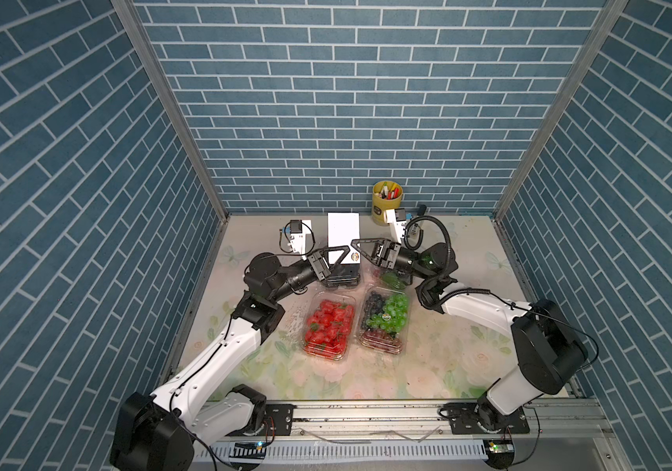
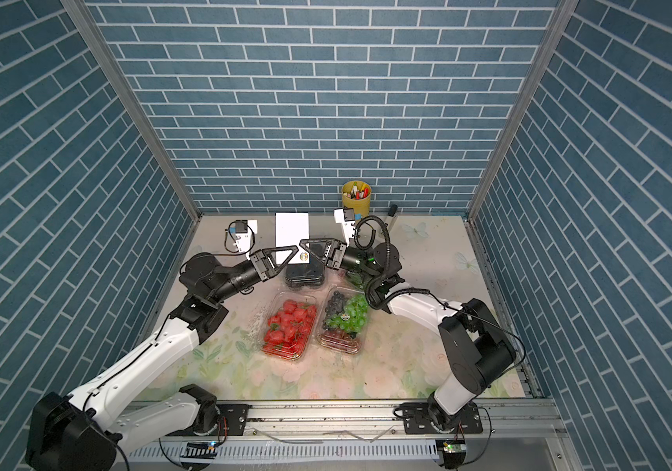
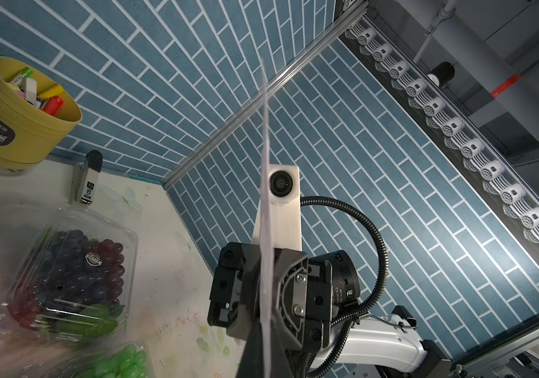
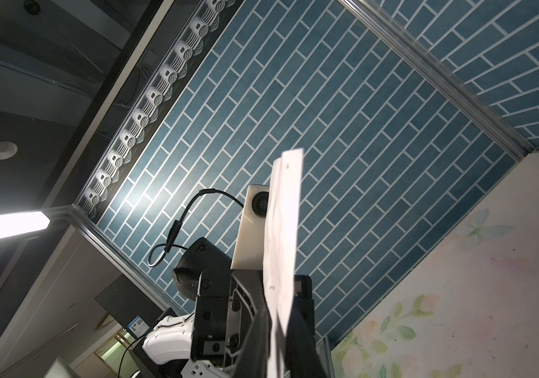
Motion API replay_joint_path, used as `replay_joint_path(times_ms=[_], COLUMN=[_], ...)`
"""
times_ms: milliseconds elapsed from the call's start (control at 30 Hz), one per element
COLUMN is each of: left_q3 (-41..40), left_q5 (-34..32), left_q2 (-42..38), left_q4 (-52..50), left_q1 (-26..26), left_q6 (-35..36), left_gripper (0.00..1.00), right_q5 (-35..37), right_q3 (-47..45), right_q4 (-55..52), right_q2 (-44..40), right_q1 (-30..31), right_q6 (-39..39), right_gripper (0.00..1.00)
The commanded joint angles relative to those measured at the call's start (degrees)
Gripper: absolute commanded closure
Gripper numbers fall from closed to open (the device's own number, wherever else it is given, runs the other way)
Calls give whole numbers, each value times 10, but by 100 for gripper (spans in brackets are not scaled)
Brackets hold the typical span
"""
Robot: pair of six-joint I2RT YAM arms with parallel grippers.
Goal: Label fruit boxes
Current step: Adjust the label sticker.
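Both top views, arms bent inward, left gripper [image 1: 344, 249] and right gripper [image 1: 354, 243] tip to tip at the upright white sticker sheet [image 1: 342, 230], black berry box [image 1: 342, 281] just beneath them, left wrist view, left jaws pinching the sheet, right wrist view, sheet between right jaws, grip unclear

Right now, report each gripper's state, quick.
Left gripper: shut on the white sticker sheet.
Right gripper: at the same sheet's edge; whether it is gripping cannot be told.

Tabletop's [image 1: 326, 379] front edge is wide open; fruit boxes [image 1: 328, 328] crowd the middle; yellow cup [image 1: 386, 204] and raised white sheet [image 1: 342, 232] block the back.
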Motion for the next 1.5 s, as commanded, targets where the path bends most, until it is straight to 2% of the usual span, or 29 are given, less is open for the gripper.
replay_joint_path(times_ms=[0,167,333,967,1033,1200,1333,1367,1467], left_q3=[-5,0,2,8,9,7,3,3,2], left_q5=[-7,-17,-20,-26,-26,-26,-23,-22,-23], left_q2=[-17,-21,-18,-9,-8,-4,2,3,2], left_q4=[16,12,17,9,9,19,33,33,33], left_q1=[5,8,9,10,9,10,9,9,10], left_q6=[1,-1,-6,-3,-3,-8,-14,-13,-14], left_gripper=[100,100,100,100,100,100,72,71,76], right_q5=[-16,-23,-29,-47,-49,-55,-62,-62,-61], right_q3=[1,-19,-29,-35,-35,-31,-21,-19,-18], right_q4=[29,29,33,43,45,61,105,112,116], right_q2=[-14,-27,-31,-32,-32,-33,-20,-18,-17], right_q1=[3,3,3,3,4,8,10,10,10], right_q6=[7,-3,-4,0,0,5,33,38,41], right_gripper=[81,81,88,94,100,100,100,100,100])
